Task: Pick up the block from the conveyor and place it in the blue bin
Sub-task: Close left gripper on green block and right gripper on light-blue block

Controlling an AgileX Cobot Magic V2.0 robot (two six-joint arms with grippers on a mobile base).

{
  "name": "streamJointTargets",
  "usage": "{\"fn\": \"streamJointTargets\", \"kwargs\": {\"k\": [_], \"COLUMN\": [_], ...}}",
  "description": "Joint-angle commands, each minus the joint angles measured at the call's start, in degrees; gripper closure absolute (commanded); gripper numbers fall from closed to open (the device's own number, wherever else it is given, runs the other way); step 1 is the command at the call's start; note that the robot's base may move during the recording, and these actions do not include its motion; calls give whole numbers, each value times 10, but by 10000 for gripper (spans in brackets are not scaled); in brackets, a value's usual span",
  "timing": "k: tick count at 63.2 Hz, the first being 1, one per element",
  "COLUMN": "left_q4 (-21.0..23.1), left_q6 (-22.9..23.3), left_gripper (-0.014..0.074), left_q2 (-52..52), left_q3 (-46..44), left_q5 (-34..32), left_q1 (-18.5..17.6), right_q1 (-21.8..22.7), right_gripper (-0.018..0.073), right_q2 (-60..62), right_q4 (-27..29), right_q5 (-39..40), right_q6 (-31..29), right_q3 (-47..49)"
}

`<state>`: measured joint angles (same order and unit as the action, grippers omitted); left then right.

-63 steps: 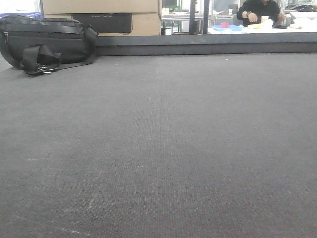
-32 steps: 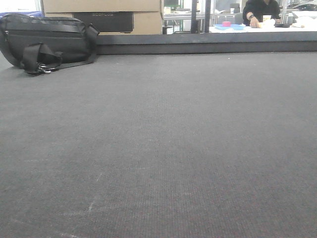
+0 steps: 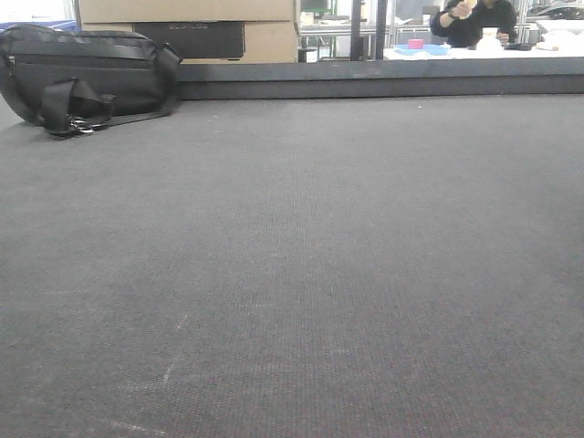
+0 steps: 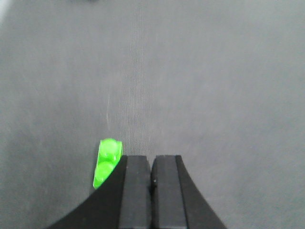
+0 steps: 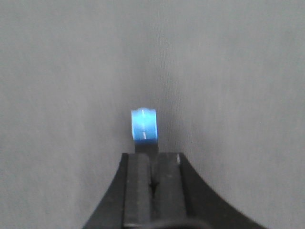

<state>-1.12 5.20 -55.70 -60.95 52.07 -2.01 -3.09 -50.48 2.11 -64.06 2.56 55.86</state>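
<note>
The conveyor (image 3: pixel 301 255) fills the front view as a broad dark grey woven surface; no block or gripper shows there. In the left wrist view a bright green studded block (image 4: pixel 106 160) lies on the belt just left of my left gripper (image 4: pixel 152 160), beside its left finger and not between the fingers. That gripper is shut and holds nothing. In the right wrist view a small blue block (image 5: pixel 144 126) sits on the belt right ahead of my right gripper (image 5: pixel 153 156), which is shut and empty too. The blue bin is out of view.
A black bag (image 3: pixel 87 78) rests on the belt's far left corner against the dark raised rim (image 3: pixel 383 87). Cardboard boxes (image 3: pixel 187 27) stand behind it. A person sits at a white table (image 3: pixel 474 18) far behind.
Only the person at the far table has moved, hands now raised. The belt and the bag look the same.
</note>
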Motion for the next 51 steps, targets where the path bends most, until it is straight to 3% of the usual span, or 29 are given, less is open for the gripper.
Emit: {"fn": "streamJointTargets", "kwargs": {"k": [1,16,29,33,44,51], "left_q4": [4,4,7,7,8,11], "left_q6": [5,5,5,5,5,5], "left_gripper": [708,708,708,708,708,708], "left_q2": [-45,-131,-159,-161,-161,-161], "left_q3": [-16,-16,-16,-16,-16,-16], "left_q5": [-3,-29,-29,-29,-29,-27], "left_q1": [1,1,1,1,1,1], "right_q1": [1,1,1,1,1,1], "right_gripper": [721,721,697,628,247,176], "right_q2": [-63,-189,-259,-276,-316,-351], "right_q4": [-6,-6,-6,-6,-6,-6], "right_q5": [-30,-27,24,26,45,50], "right_q6": [-1,-1,-1,-1,-2,-2], "right_q3": [26,30,30,30,29,28]}}
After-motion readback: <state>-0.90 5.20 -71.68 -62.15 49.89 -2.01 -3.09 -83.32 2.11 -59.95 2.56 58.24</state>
